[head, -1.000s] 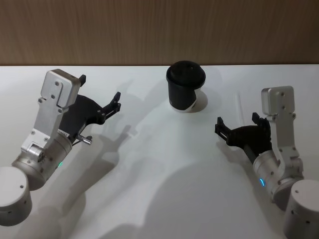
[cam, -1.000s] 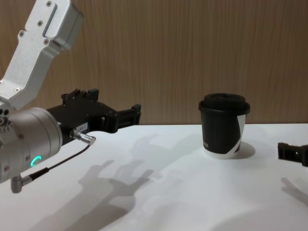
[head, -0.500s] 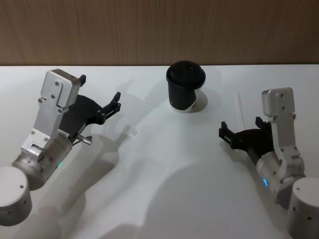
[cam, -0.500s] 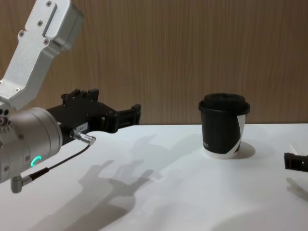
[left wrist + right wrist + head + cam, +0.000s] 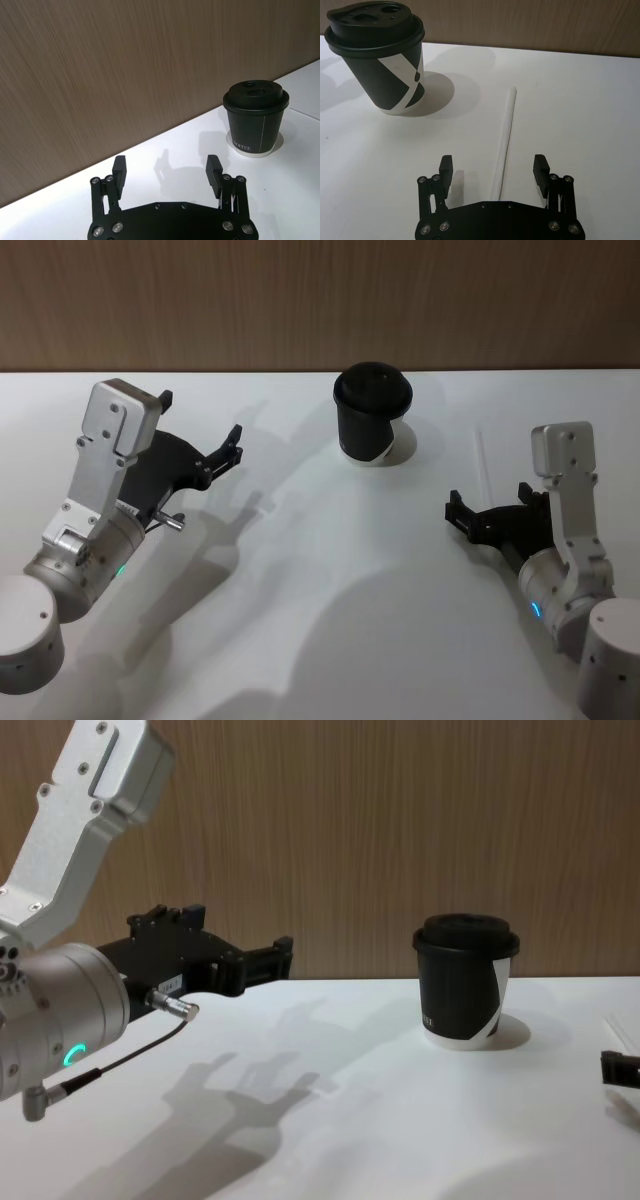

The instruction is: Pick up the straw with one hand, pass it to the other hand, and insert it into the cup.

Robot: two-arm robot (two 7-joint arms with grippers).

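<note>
Right gripper (image 5: pixel 492 162) hovered with fingers spread wide, holding nothing. Straw (image 5: pixel 506 135) lay flat on table (image 5: pixel 330 570), between and ahead of its fingertips. Cup (image 5: pixel 380 60) stood upright farther ahead, leftward. Left gripper (image 5: pixel 200 418) raised, fingers spread, empty.

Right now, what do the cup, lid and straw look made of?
Cup: likely paper, matte black with a printed white patch and a vertical side seam.
Lid: probably moulded plastic, domed, slight sheen.
Straw: thin white tube, matte; paper or plastic, can't tell.
</note>
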